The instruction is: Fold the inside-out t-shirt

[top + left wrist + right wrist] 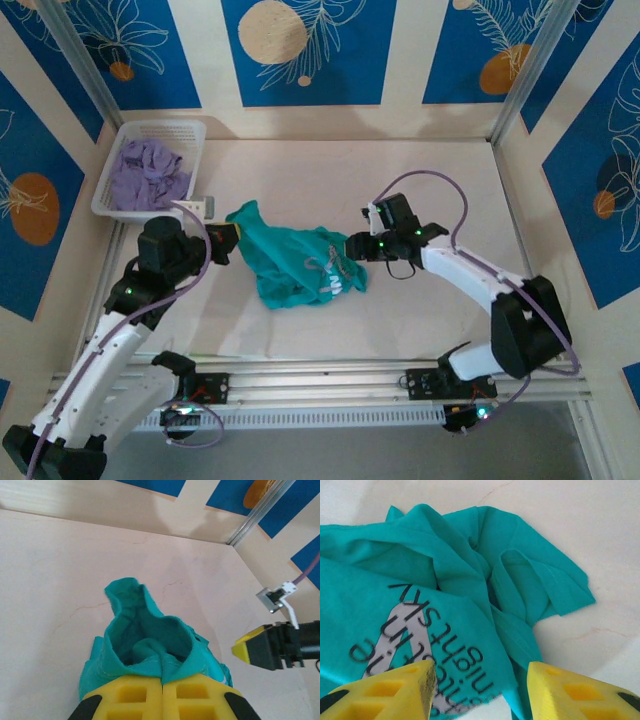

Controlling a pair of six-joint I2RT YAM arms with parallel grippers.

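Progress: near zero, my read. The t-shirt (295, 262) is lying bunched up near the middle of the table (430, 175), with no flat panel and no crease showing. The left gripper (224, 239) is clamping a raised edge at the shirt's 9 o'clock side, fingers pinched together on the fabric. The right gripper (352, 247) is hanging at the 3 o'clock edge, jaws apart over the printed patch (415, 640), gripping nothing. The basket (195, 130) with the purple garment (150, 172) is sitting at 10 o'clock, well apart. Spreading flat and every fold are pending.
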